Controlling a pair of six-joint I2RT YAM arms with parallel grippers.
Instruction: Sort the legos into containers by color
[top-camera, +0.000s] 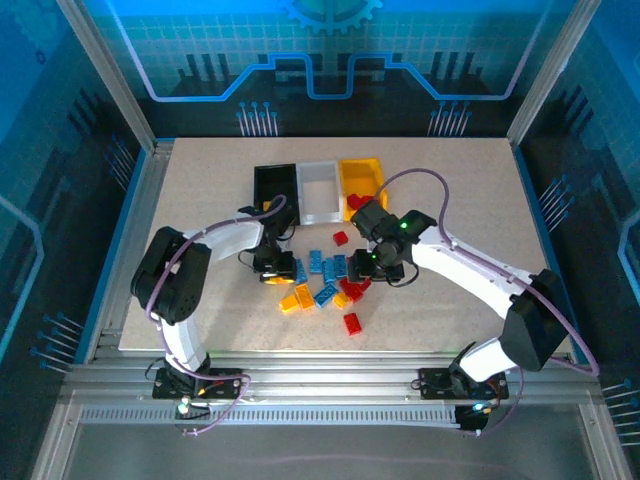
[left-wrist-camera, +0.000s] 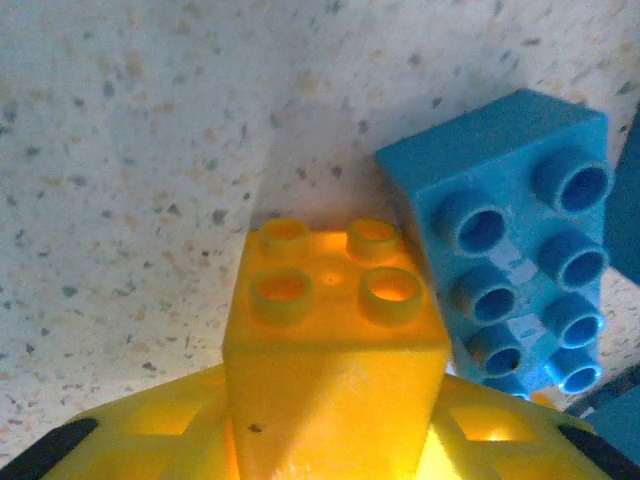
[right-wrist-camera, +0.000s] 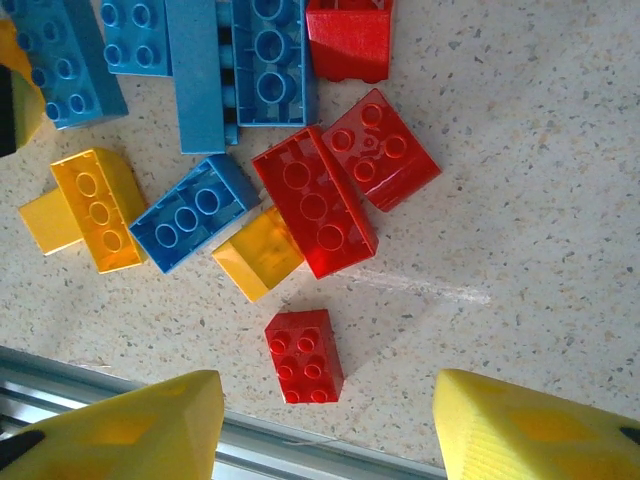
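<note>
Speckled beige tabletop (top-camera: 190, 210) all round. Left gripper (top-camera: 273, 268) is closing on a four-stud orange-yellow plastic brick (left-wrist-camera: 330, 340), with a long blue plastic brick (left-wrist-camera: 520, 240) just beside it. Right gripper (right-wrist-camera: 325, 420) is spread apart, gripping nothing, above a small red plastic brick (right-wrist-camera: 303, 356) near the mixed lego pile (top-camera: 325, 280). Joined black, white and orange-yellow plastic bins (top-camera: 318, 190) sit behind the pile.

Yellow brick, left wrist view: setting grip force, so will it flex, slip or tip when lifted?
The yellow brick looks like hard plastic, so probably stiff. Its glossy flat sides may slip. Only four studs, so probably light.
</note>
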